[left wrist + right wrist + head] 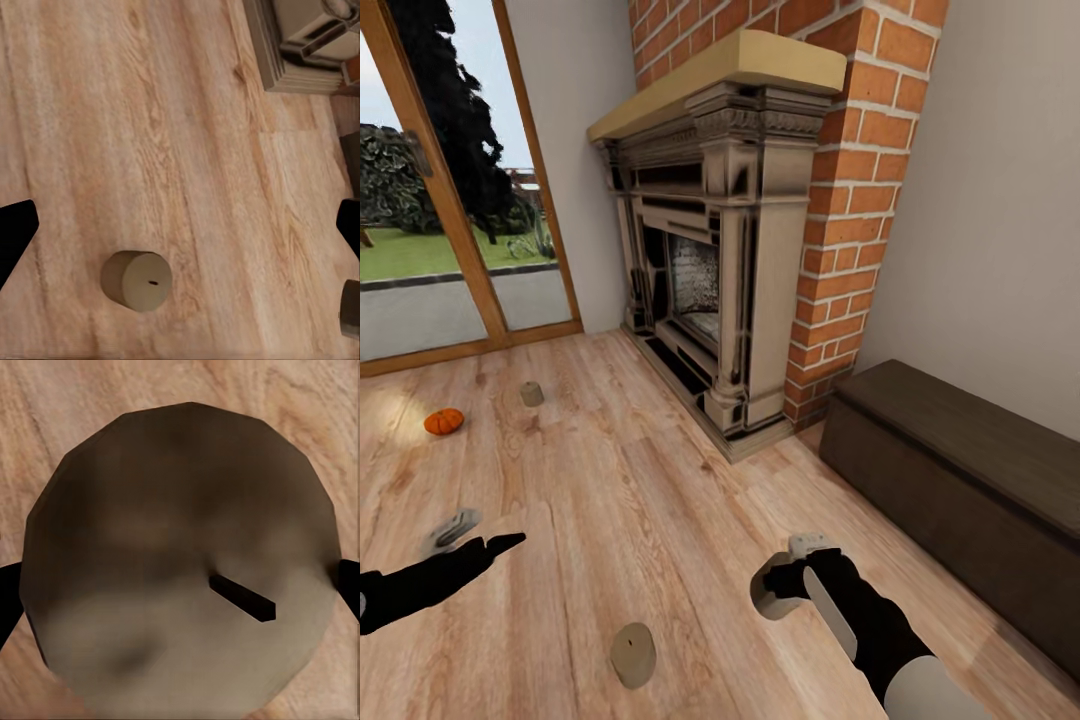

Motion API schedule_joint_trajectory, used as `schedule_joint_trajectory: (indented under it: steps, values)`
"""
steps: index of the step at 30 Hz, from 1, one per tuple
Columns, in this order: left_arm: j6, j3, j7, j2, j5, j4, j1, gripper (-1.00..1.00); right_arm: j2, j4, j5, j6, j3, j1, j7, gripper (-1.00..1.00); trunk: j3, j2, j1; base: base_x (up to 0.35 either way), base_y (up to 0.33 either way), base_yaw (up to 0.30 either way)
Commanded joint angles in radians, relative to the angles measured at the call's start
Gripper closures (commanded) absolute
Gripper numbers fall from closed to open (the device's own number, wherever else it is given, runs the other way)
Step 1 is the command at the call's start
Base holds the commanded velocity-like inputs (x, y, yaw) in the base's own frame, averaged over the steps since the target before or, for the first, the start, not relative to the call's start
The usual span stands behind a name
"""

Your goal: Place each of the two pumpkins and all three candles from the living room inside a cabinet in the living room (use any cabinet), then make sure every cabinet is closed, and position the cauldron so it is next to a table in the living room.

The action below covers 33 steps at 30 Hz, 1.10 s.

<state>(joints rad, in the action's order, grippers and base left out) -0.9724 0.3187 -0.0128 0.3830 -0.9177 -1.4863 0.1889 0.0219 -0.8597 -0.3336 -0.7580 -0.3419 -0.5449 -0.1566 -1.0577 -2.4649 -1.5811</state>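
Note:
One orange pumpkin [443,421] lies on the wooden floor at the left, with a small grey-brown candle [532,394] just beyond it. A second candle [632,655] [137,280] stands on the floor between my arms. My left gripper [475,535] [180,240] hovers open above the floor, to one side of it. A third candle [180,562] sits wick up, between the fingers of my right gripper [788,575] [180,592]. The black fingers [7,600] stand spread at either side of it, as wide as the left ones. The long dark-brown cabinet [960,470] stands shut along the right wall.
A stone-coloured fireplace [710,250] with a brick chimney rises straight ahead, its base stepping out onto the floor. Glass doors [450,200] to a garden fill the far left. Open wooden floor [620,480] lies between my arms and the fireplace.

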Motion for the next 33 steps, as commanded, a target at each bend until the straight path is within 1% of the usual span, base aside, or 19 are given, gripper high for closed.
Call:
schedule_joint_trajectory:
  steps: [1, 7, 8, 14, 16, 18, 20, 22, 23, 24, 26, 27, 28, 29, 31, 33]
  values:
    - [-0.005, -0.003, -0.019, -0.001, -0.003, -0.003, 0.001, -1.00, 0.000, -0.001, -0.011, -0.003, -0.003, -0.001, -0.010, 1.00, 0.002, 0.007, 0.004, 0.000, 0.000, 0.000]
    - [-0.006, -0.020, -0.122, -0.004, -0.003, -0.006, 0.007, -1.00, 0.001, -0.010, -0.005, -0.002, -0.001, -0.001, -0.008, 1.00, 0.021, 0.049, 0.027, 0.000, 0.000, 0.000]
    - [-0.007, -0.036, -0.185, -0.005, -0.004, -0.006, 0.015, -1.00, 0.000, -0.060, -0.004, -0.002, -0.002, -0.001, -0.006, 1.00, 0.024, 0.056, 0.031, 0.000, 0.000, 0.000]
    - [-0.010, -0.042, -0.242, -0.002, -0.003, -0.009, 0.020, -1.00, -0.001, -0.084, -0.004, -0.001, -0.002, -0.001, -0.004, 1.00, 0.043, 0.098, 0.054, 0.000, 0.000, 0.000]
    - [-0.010, -0.044, -0.277, -0.001, -0.003, -0.011, 0.020, -1.00, -0.002, -0.086, -0.004, -0.001, -0.003, 0.000, -0.003, 1.00, 0.049, 0.112, 0.062, 0.000, 0.000, 0.000]
    - [-0.011, -0.052, -0.325, -0.002, -0.003, -0.015, 0.021, -1.00, -0.002, -0.086, -0.004, -0.001, -0.003, 0.000, -0.003, 1.00, 0.056, 0.126, 0.069, 0.000, 0.000, 0.000]
    - [-0.011, -0.077, -0.372, -0.002, -0.003, -0.019, 0.021, -1.00, -0.002, -0.087, -0.004, -0.001, -0.002, 0.000, -0.003, 1.00, 0.062, 0.140, 0.077, 0.000, 0.000, 0.000]
    - [-0.011, -0.110, -0.419, -0.002, -0.003, -0.021, 0.026, -1.00, -0.002, -0.087, -0.004, -0.001, 0.000, 0.000, -0.003, 1.00, 0.068, 0.154, 0.085, 0.000, 0.000, 0.000]
    - [-0.011, -0.128, -0.445, -0.003, -0.003, -0.021, 0.028, -1.00, -0.002, -0.087, -0.004, -0.001, 0.001, -0.001, -0.003, 1.00, 0.068, 0.154, 0.085, 0.000, 0.000, 0.000]
    - [-0.010, -0.150, -0.474, -0.004, -0.003, -0.022, 0.032, -1.00, -0.001, -0.087, -0.004, -0.001, 0.001, 0.000, -0.003, 1.00, 0.068, 0.154, 0.085, 0.000, 0.000, 0.000]
    - [-0.010, -0.217, -0.535, -0.008, -0.003, -0.024, 0.043, -1.00, -0.001, -0.087, -0.004, -0.001, 0.001, 0.000, -0.003, 1.00, 0.068, 0.154, 0.085, 0.000, 0.000, 0.000]
    - [-0.010, -0.236, -0.548, -0.011, -0.003, -0.024, 0.047, -1.00, -0.001, -0.087, -0.004, -0.001, 0.001, -0.001, -0.004, 1.00, 0.068, 0.154, 0.085, 0.000, 0.000, 0.000]
    - [-0.010, -0.269, -0.570, -0.016, -0.002, -0.024, 0.056, -1.00, -0.001, -0.087, -0.004, -0.001, 0.000, 0.000, -0.004, 1.00, 0.068, 0.154, 0.085, 0.000, 0.000, 0.000]
    - [-0.009, -0.292, -0.585, -0.021, -0.003, -0.024, 0.063, -1.00, 0.000, -0.087, -0.004, -0.002, -0.001, 0.000, -0.004, 1.00, 0.068, 0.154, 0.085, 0.000, 0.000, 0.016]
    - [-0.008, -0.316, -0.601, -0.029, -0.002, -0.023, 0.070, -1.00, 0.001, -0.087, -0.004, -0.002, -0.002, -0.001, -0.005, 1.00, 0.068, 0.154, 0.085, 0.000, 0.000, 0.123]
    - [-0.008, -0.326, -0.609, -0.033, -0.001, -0.022, 0.073, -1.00, 0.000, -0.087, -0.004, -0.003, -0.003, -0.001, -0.006, 1.00, 0.068, 0.154, 0.085, 0.000, 0.000, 0.210]
